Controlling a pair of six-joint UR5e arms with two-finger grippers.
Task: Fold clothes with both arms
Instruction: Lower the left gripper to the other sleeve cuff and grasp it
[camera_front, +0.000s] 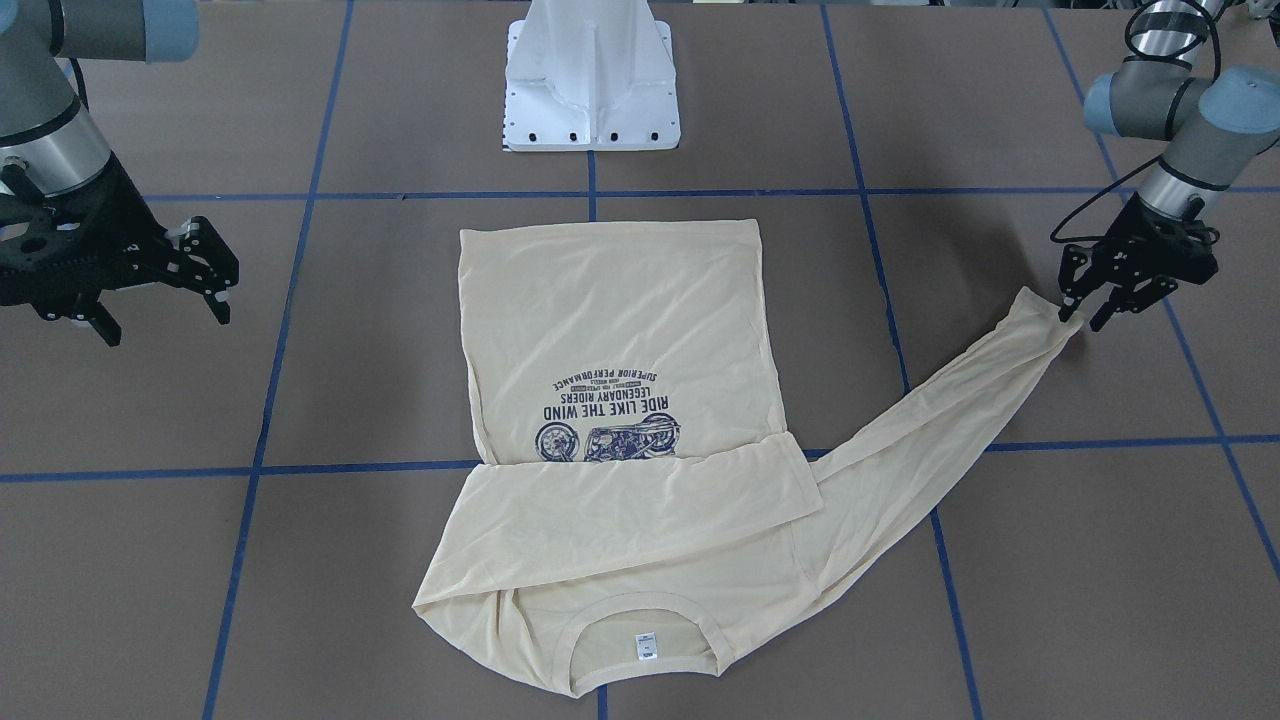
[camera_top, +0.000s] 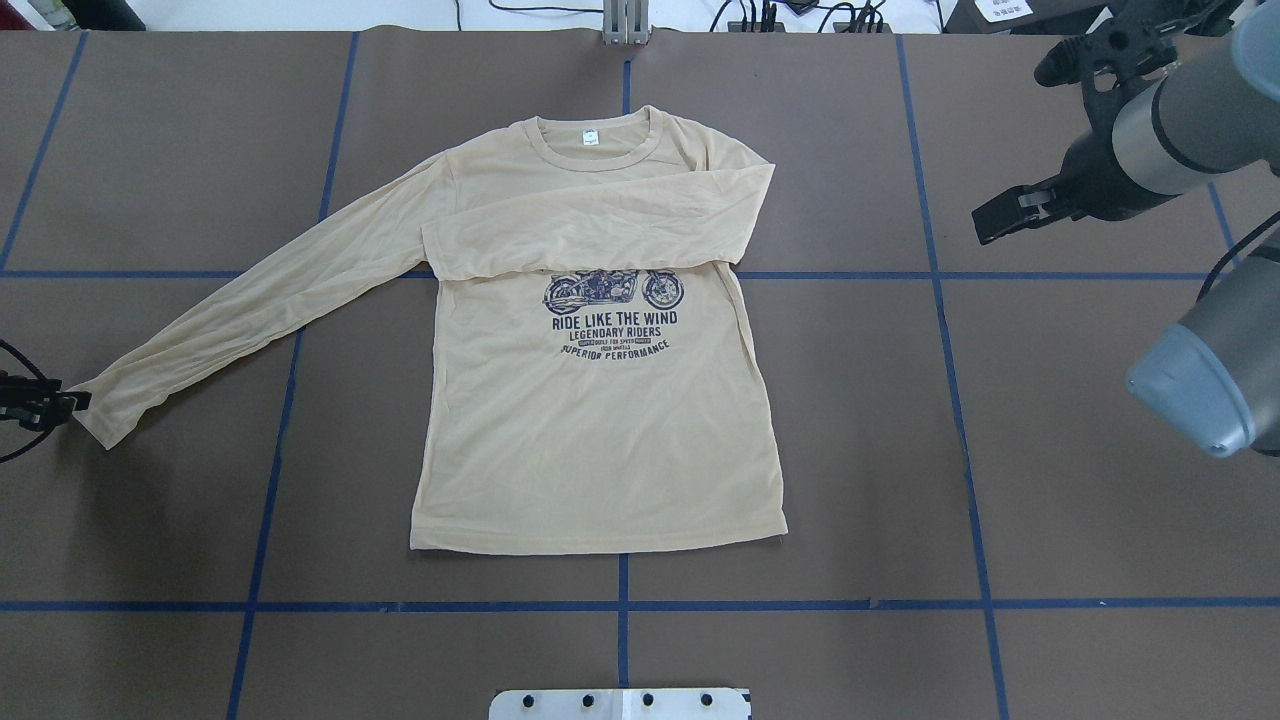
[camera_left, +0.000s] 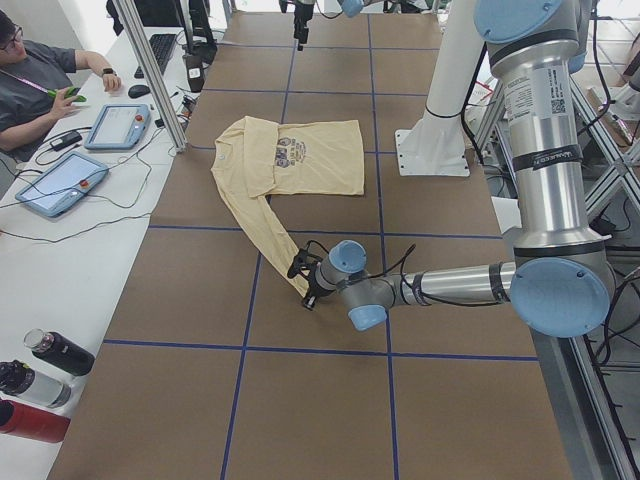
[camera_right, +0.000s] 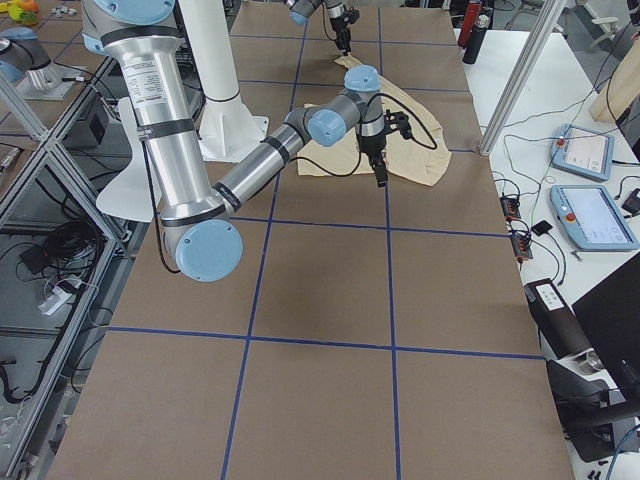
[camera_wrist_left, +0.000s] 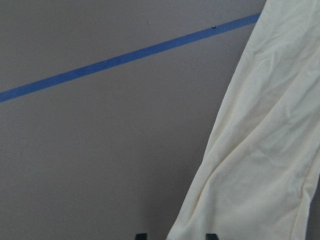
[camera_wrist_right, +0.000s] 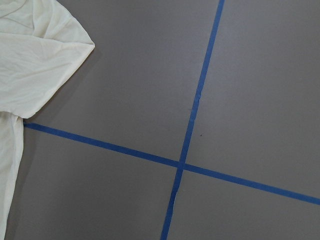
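1. The T-shirt (camera_top: 600, 430) lies flat, print side up, at the centre of the table (camera_top: 1100, 450). In the overhead view its collar points to 12 o'clock and its hem to 6 o'clock, toward the white pedestal base (camera_front: 592, 80).
2. The neck label (camera_top: 590, 138) shows inside the collar. The navy print (camera_top: 615, 320) sits on the chest.
3. The folded sleeve (camera_top: 600, 225) is laid across the chest from the 3 o'clock shoulder toward 9 o'clock. It covers the top edge of the print.
4. The outstretched sleeve (camera_top: 260, 300) runs from the opposite shoulder toward 8 o'clock. It lies on the table and crosses the blue tape lines (camera_top: 800, 605).
5. The cuff (camera_top: 100, 415) of the outstretched sleeve ends at the left gripper (camera_front: 1082, 320), which sits low at the 9 o'clock edge of the overhead view.
6. In the left wrist view the two fingertips (camera_wrist_left: 141, 235) stand apart, with the corner of the cuff lying between them. They are not pressed together on the fabric. Whether either one touches the fabric cannot be told.
7. The right gripper (camera_front: 163, 318) hangs at 2 o'clock of the T-shirt in the overhead view, well apart from the fabric. Its fingers are spread wide and hold nothing.
8. The right wrist view shows the folded shoulder and side edge of the T-shirt, along the left of that frame.
9. A person (camera_left: 40, 80) sits at the side bench beyond the table's far edge.
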